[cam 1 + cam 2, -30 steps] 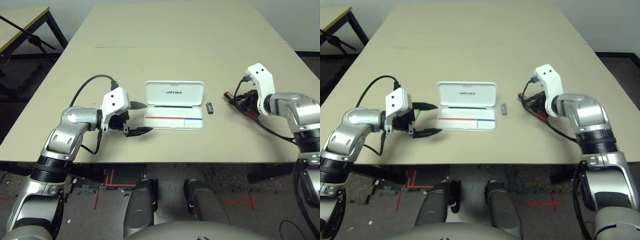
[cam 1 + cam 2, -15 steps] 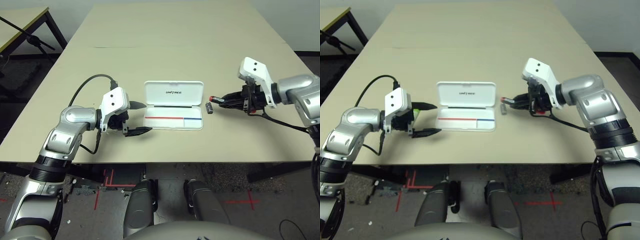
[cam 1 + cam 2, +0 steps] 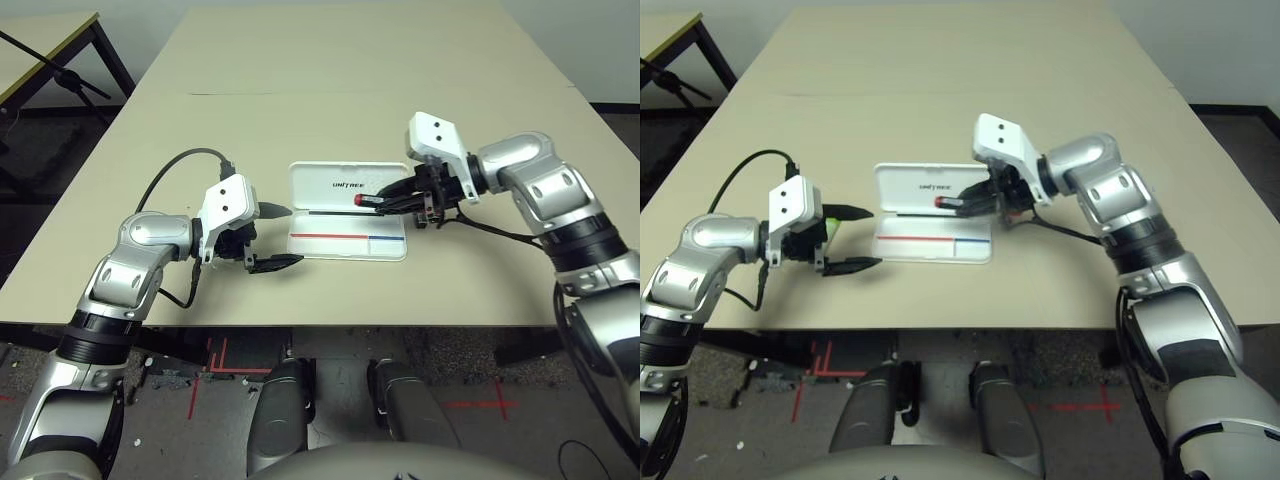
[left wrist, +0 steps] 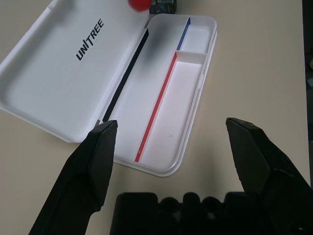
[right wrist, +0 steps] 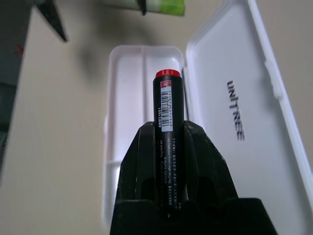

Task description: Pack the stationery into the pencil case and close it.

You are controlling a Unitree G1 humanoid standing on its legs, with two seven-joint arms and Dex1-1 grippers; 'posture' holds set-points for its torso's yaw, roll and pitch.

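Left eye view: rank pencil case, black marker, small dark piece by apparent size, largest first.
1. pencil case, open flat.
2. black marker, held over the case by the right gripper.
3. small dark piece, partly hidden behind that gripper.

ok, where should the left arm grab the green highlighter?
Mid-barrel, from above, fingers closing across its width. The highlighter lies flat on the table, crosswise off the pencil case's left short end, so only its top and sides are free. The open left gripper sits right by it and hides part of it in the head views.
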